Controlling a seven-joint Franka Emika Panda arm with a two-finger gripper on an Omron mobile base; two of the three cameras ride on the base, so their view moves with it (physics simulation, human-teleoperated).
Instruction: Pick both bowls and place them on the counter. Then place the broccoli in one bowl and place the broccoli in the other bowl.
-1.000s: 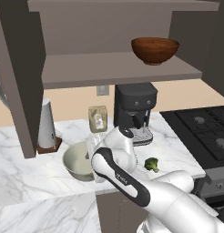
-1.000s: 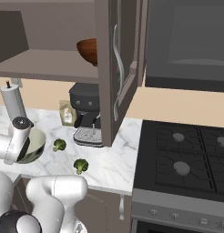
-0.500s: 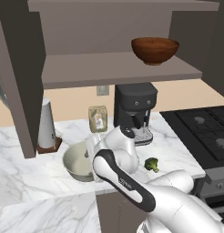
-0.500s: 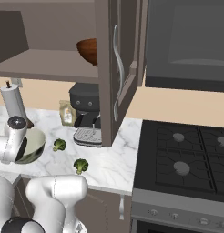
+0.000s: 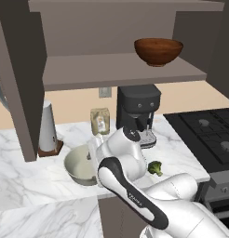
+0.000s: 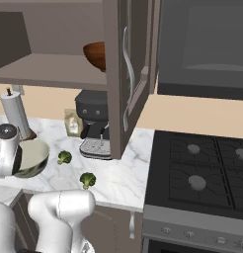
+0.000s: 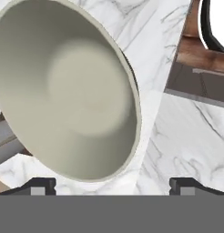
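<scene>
— Tool (image 7: 112,184)? Spread wide, nothing between the fingertips (image 7: 38,185), hanging over the pale bowl (image 7: 68,88) with its mouth facing up at the hand camera. Probably just let go, judging by the empty gap and the bowl resting on its own.

— Resting where, and why there?

— On the marble worktop (image 5: 23,186), near the front edge, just left of the arm in the left base view. Sits there (image 5: 81,165) because the task wants both bowls down on the worktop before any filling. Slightly tilted in the right base view (image 6: 32,157), though hard to say whether truly canted or just the camera angle.

— And the second one?

— Dark red-brown bowl (image 5: 158,51) up on the cabinet shelf (image 5: 116,69), upright, toward the right end, above the black coffee machine (image 5: 137,111). Not yet brought down; likely the next target, calling for a lift clear of the pale bowl and a high reach past the open cabinet door (image 6: 124,79).

— Broccoli?

— Two florets loose on the worktop: one (image 6: 64,157) just right of the pale bowl, another (image 6: 87,180) nearer the front edge. Well placed for short transfers later, one per bowl.

— Anything to mind?

— Jar (image 5: 100,121) and paper-towel stand (image 5: 48,130) behind the pale bowl, close enough to clip on a careless swing upward.
</scene>
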